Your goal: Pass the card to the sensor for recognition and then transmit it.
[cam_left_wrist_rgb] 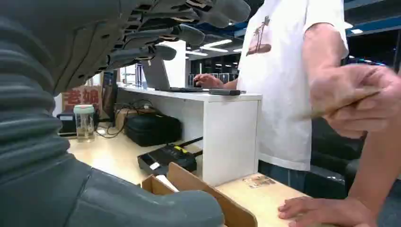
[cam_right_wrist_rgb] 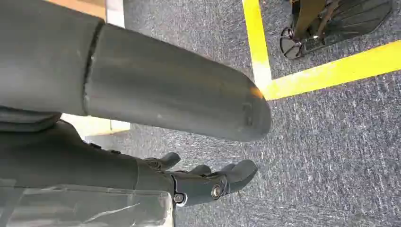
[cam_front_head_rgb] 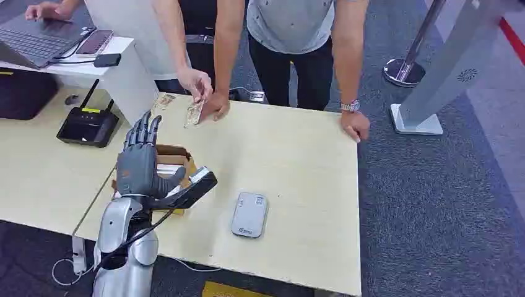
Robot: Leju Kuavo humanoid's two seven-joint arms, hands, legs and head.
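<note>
The pale wooden desk [cam_front_head_rgb: 297, 185] fills the frame's centre. At its upper edge a person's hand [cam_front_head_rgb: 197, 82] holds the card [cam_front_head_rgb: 194, 113]. Centre left, the left robot hand [cam_front_head_rgb: 141, 162] hovers released, fingers straight, above a cardboard box [cam_front_head_rgb: 177, 156]. The grey sensor [cam_front_head_rgb: 249, 214] lies lower centre. The right robot hand [cam_right_wrist_rgb: 208, 182] hangs released over carpet.

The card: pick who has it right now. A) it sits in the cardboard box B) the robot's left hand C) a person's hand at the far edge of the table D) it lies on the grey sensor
C: the card is pinched in a person's hand over the table's far edge, while the robot's left hand is open and empty above the cardboard box, and the grey sensor lies bare.
</note>
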